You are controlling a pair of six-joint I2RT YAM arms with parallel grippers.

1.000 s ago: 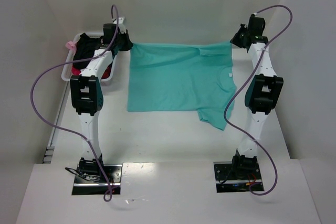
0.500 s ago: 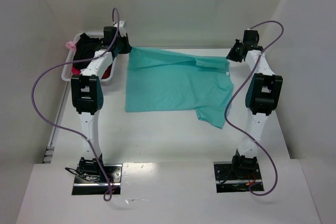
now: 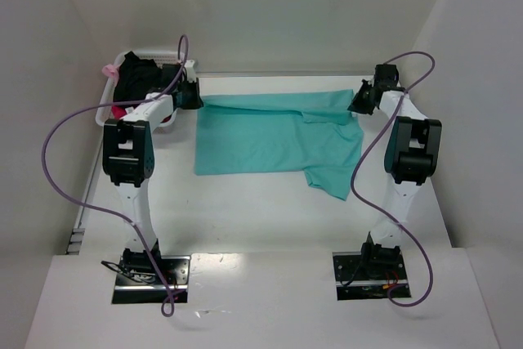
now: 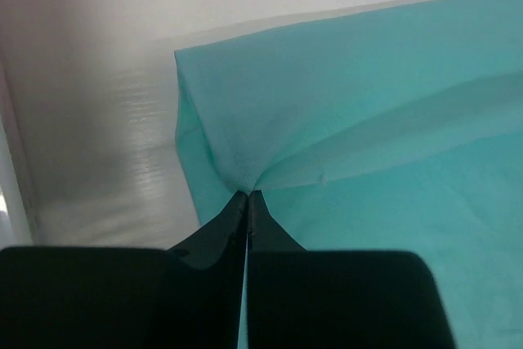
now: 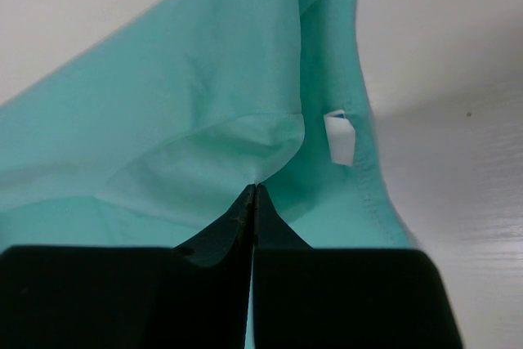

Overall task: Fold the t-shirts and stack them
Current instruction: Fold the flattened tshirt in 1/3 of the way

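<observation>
The left gripper [image 4: 248,195] and right gripper [image 5: 253,188] each pinch a fold of the green shirt [image 3: 270,132], jaws fully closed. The shirt stretches between them, and the pinched edges are hidden inside the jaws.

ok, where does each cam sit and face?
Top external: above and behind the bases, looking down at the table; both arms show whole, left gripper and right gripper each pinching the teal t-shirt.
Left wrist: on the left wrist, looking along its shut fingers at a pinched shirt fold.
Right wrist: likewise, fingers shut on cloth beside the white neck label.
Shared: all three see the teal t-shirt.
</observation>
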